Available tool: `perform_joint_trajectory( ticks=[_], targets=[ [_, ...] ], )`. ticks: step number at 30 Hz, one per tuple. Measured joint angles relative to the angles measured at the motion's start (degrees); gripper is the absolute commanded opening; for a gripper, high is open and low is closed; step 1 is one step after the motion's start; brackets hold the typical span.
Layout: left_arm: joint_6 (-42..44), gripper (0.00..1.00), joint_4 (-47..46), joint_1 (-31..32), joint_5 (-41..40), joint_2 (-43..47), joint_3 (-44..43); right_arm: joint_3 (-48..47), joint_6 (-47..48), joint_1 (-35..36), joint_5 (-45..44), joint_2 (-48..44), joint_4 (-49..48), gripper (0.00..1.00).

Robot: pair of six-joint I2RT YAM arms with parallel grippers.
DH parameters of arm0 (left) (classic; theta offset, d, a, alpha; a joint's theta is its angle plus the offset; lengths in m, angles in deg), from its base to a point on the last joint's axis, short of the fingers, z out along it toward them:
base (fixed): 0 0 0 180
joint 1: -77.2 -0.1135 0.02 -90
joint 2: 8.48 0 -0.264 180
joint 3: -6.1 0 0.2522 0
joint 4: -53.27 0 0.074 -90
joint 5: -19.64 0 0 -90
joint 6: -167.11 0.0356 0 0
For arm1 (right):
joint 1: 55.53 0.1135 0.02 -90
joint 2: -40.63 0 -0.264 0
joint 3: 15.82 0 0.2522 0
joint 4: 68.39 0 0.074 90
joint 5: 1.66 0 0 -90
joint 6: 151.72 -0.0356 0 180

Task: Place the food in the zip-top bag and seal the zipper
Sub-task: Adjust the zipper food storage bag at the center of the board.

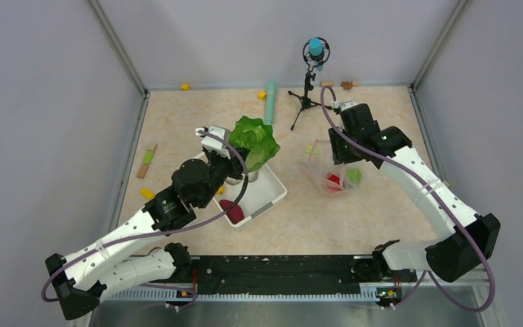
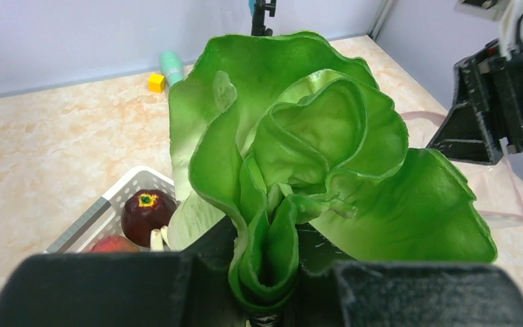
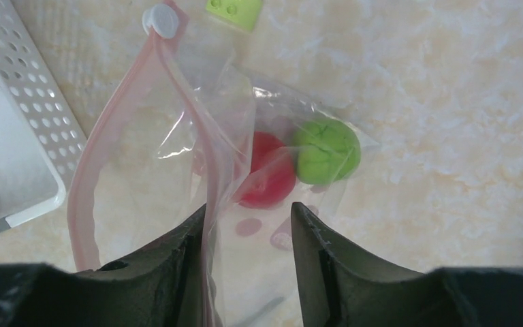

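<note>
My left gripper is shut on the base of the green leafy cabbage and holds it above the white basket. A dark maroon root and a reddish piece lie in the basket. The clear zip-top bag lies to the right with its mouth gaping. It holds a red apple and a green apple. My right gripper is open. The pinkish zipper runs against its left finger.
A long teal cylinder and a yellow block lie at the back. A small tripod stand is behind the bag. A green block lies by the bag's slider. Small blocks lie at the left wall.
</note>
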State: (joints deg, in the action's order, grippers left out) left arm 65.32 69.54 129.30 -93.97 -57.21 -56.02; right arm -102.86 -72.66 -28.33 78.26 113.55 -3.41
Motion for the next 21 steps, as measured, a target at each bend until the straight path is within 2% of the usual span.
perform_joint_trajectory(
  ticks=[4, 6, 7, 10, 11, 15, 21],
  targets=[
    [0.5, 0.00, -0.6, 0.0, 0.0, 1.9, 0.9, -1.6, 0.8, 0.6, -0.2, 2.4, 2.6, 0.46],
    [0.9, 0.00, -0.6, 0.0, -0.2, 2.6, 1.2, -2.7, 1.2, 1.3, -1.1, 3.1, 4.0, 0.41],
    [1.0, 0.00, -0.5, 0.0, -0.3, 3.0, 1.4, -3.5, 1.5, 1.8, -2.0, 3.3, 5.0, 0.34],
    [1.3, 0.00, -0.6, 0.0, -0.4, 4.4, 2.1, -4.8, 2.3, 3.1, -3.7, 3.8, 7.1, 0.03],
    [1.3, 0.00, -0.6, 0.0, -0.4, 5.0, 2.4, -5.0, 2.4, 3.4, -4.1, 3.8, 7.5, 0.00],
    [1.5, 0.00, -0.7, 0.0, 0.1, 6.7, 3.4, -7.3, 2.4, 6.3, -8.5, 5.9, 10.5, 0.00],
    [1.6, 0.00, -0.8, 0.0, 0.3, 7.6, 3.5, -15.3, 2.4, 15.4, -15.0, 9.9, 13.0, 0.00]
  ],
)
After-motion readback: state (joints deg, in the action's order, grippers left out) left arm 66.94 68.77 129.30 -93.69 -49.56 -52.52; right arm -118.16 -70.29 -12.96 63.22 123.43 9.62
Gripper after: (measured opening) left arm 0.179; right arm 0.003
